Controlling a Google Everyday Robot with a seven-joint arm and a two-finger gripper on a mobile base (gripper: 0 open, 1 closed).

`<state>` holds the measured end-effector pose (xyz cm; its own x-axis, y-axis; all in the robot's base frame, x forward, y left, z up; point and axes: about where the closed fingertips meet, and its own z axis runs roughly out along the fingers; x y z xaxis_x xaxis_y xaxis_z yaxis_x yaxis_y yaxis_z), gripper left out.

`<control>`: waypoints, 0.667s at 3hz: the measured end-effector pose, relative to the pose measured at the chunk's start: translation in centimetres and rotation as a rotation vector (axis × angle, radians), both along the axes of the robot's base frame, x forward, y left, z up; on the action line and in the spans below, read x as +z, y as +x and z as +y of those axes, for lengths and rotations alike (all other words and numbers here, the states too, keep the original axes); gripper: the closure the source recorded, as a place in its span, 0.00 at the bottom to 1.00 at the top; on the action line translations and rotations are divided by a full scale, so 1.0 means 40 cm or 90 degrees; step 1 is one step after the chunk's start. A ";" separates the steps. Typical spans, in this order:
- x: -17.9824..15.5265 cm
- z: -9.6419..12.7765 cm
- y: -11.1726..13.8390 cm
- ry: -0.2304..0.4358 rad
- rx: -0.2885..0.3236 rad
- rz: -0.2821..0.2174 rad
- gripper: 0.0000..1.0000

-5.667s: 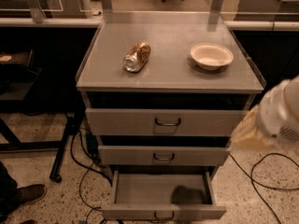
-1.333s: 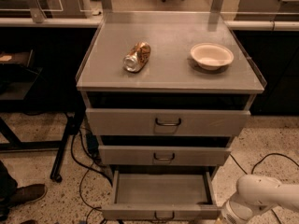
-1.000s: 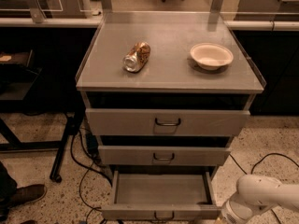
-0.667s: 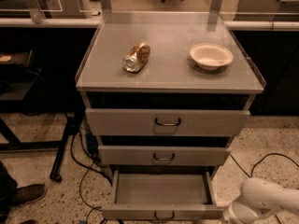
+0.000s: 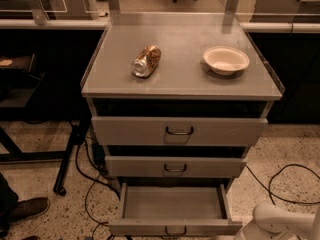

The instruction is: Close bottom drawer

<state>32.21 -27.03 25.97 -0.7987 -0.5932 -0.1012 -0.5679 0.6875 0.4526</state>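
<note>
Hiding at btm-right edge: hand, beside bottom drawer.

We see a dim, warm-tinted scene lit from overhead. The cabinet top carries a soft pale sheen, brightest toward its rear edge, and the bowl and can throw short, faint shadows. Deep shadow fills the gaps above each drawer front and the back of the open bottom drawer. The pale gripper, at the bottom right corner, catches the light brightly.
</note>
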 end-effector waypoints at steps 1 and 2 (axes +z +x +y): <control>0.000 0.000 0.000 0.000 0.000 0.000 1.00; -0.042 0.011 0.015 0.007 -0.037 -0.002 1.00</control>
<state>32.83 -26.57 24.28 -0.8318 -0.5441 -0.1100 -0.5281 0.7147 0.4586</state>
